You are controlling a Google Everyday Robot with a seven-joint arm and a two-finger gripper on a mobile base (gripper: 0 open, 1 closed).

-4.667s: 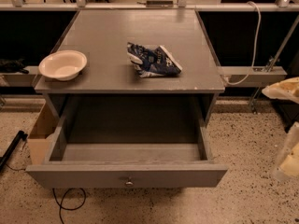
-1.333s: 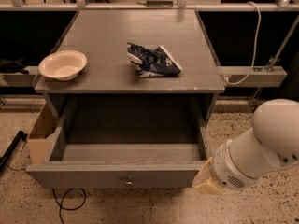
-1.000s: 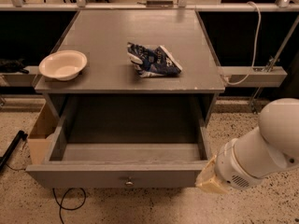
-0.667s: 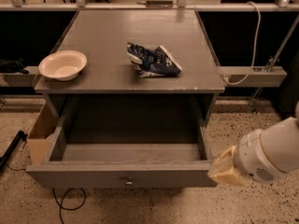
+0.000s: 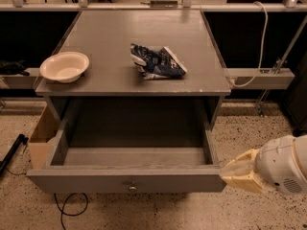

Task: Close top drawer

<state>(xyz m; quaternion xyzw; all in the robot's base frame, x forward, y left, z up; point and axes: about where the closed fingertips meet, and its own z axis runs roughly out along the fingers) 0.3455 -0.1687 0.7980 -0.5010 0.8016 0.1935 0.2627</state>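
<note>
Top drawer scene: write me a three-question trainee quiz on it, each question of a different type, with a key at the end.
1. True or false: the top drawer stands open, and nothing shows inside it.
2. What sits on the cabinet top along with the crumpled blue bag? A) a white bowl B) a red mug C) a banana
3. Fill in: as the camera sees it, the claw is low down by the drawer front's ____ end.

Key: 1 true; 2 A; 3 right.
</note>
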